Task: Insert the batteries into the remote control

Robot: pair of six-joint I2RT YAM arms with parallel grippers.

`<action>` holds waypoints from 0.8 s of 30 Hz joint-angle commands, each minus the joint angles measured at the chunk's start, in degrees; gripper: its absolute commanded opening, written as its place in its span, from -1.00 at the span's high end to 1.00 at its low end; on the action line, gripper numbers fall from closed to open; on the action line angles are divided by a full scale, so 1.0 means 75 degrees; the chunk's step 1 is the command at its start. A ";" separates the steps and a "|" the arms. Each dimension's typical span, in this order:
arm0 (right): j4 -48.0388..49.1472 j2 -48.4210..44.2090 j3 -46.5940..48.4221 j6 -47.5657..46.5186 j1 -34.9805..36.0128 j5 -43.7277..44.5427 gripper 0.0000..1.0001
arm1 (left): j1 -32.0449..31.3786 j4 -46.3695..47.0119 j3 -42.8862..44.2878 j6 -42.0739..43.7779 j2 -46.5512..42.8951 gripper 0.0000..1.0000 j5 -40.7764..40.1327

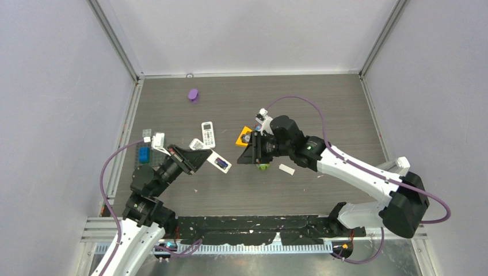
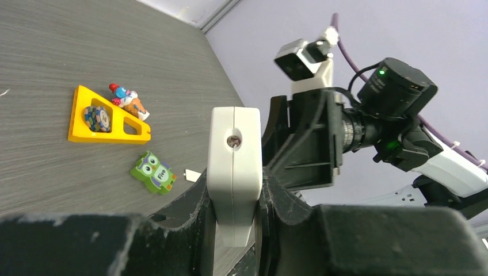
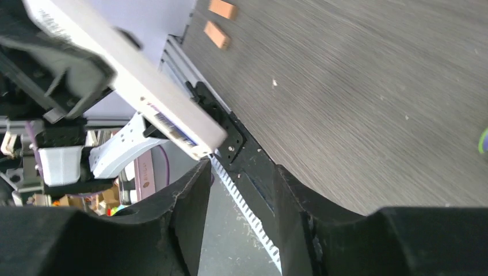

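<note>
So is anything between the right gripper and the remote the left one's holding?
Nothing visible. The right gripper is open and empty. The remote, clamped in the left gripper, hangs just ahead of it with only open air between.

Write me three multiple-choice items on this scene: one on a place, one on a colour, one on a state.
1. Where does the green owl block lie?
A. on the table, beside the orange triangle
B. inside the triangle
C. in the left jaws

2. What colour is the remote held in the left jaws?
A. black
B. white
C. blue

3. How do the right jaws stand?
A. shut on a battery
B. shut on the remote
C. open, with nothing between them

Answers:
1 A: the left wrist view shows it flat on the table, apart from the triangle.
2 B: its casing is white in the left wrist view.
3 C: the right wrist view shows a bare gap between them.
</note>
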 commanded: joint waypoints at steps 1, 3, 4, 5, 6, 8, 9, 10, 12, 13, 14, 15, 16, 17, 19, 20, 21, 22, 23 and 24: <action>0.1310 -0.0686 -0.0177 -0.0968 0.0038 -0.0731 -0.12 | -0.0017 0.0120 0.0408 0.0169 -0.0010 1.00 0.0403; 0.1762 -0.0839 -0.0360 -0.1321 0.0038 -0.0995 -0.27 | -0.0017 0.0164 0.0461 0.0370 0.0024 1.00 0.0762; 0.1939 -0.0884 -0.0409 -0.1527 0.0044 -0.1070 -0.30 | -0.0017 0.0205 0.0492 0.0472 0.0039 1.00 0.0983; 0.1968 -0.0942 -0.0454 -0.1645 0.0066 -0.1208 -0.35 | -0.0017 0.0253 0.0528 0.0584 0.0074 1.00 0.1226; 0.1990 -0.0953 -0.0449 -0.1878 0.0081 -0.1253 -0.37 | -0.0017 0.0244 0.0581 0.0689 0.0104 1.00 0.1401; 0.1958 -0.0910 -0.0316 -0.2249 0.0278 -0.1254 -0.39 | -0.0017 0.0293 0.0667 0.0825 0.0163 1.00 0.1817; 0.1908 -0.0891 -0.0240 -0.2364 0.0340 -0.1178 -0.39 | -0.0016 0.0325 0.0714 0.0880 0.0198 1.00 0.1967; 0.1744 -0.0832 -0.0148 -0.2587 0.0491 -0.1115 -0.39 | -0.0010 0.0376 0.0752 0.0909 0.0245 1.00 0.2113; 0.1371 -0.0765 0.0040 -0.2949 0.0798 -0.0584 -0.31 | -0.0017 0.0450 0.0826 0.0910 0.0338 1.00 0.2283; 0.1239 -0.0753 0.0090 -0.3246 0.0922 -0.0437 -0.30 | -0.0017 0.0469 0.0845 0.0891 0.0383 1.00 0.2310; 0.1037 -0.0745 0.0184 -0.3378 0.1202 -0.0098 -0.28 | -0.0017 0.0502 0.0857 0.0868 0.0431 1.00 0.2368; 0.0949 -0.0743 0.0215 -0.3638 0.1335 0.0064 -0.27 | -0.0008 0.0537 0.0859 0.0836 0.0487 1.00 0.2418; 0.0824 -0.0739 0.0265 -0.3738 0.1566 0.0361 -0.24 | -0.0009 0.0575 0.0861 0.0801 0.0535 1.00 0.2441; 0.0752 -0.0741 0.0279 -0.3851 0.1652 0.0516 -0.21 | -0.0016 0.0598 0.0859 0.0773 0.0580 1.00 0.2461; 0.0704 -0.0732 0.0285 -0.3861 0.1796 0.0901 -0.08 | -0.0017 0.0634 0.0847 0.0732 0.0636 1.00 0.2488; 0.0694 -0.0725 0.0282 -0.3850 0.1819 0.1080 0.03 | -0.0017 0.0659 0.0839 0.0721 0.0648 1.00 0.2495; 0.0679 -0.0716 0.0288 -0.3838 0.1825 0.1145 0.07 | -0.0017 0.0673 0.0829 0.0703 0.0644 1.00 0.2496; 0.0676 -0.0694 0.0298 -0.3838 0.1830 0.1226 0.15 | -0.0017 0.0701 0.0814 0.0682 0.0644 1.00 0.2496; 0.0665 -0.0671 0.0301 -0.3841 0.1836 0.1248 0.18 | -0.0017 0.0733 0.0808 0.0657 0.0635 1.00 0.2487; 0.0657 -0.0660 0.0324 -0.3845 0.1838 0.1275 0.23 | -0.0016 0.0771 0.0794 0.0634 0.0629 1.00 0.2484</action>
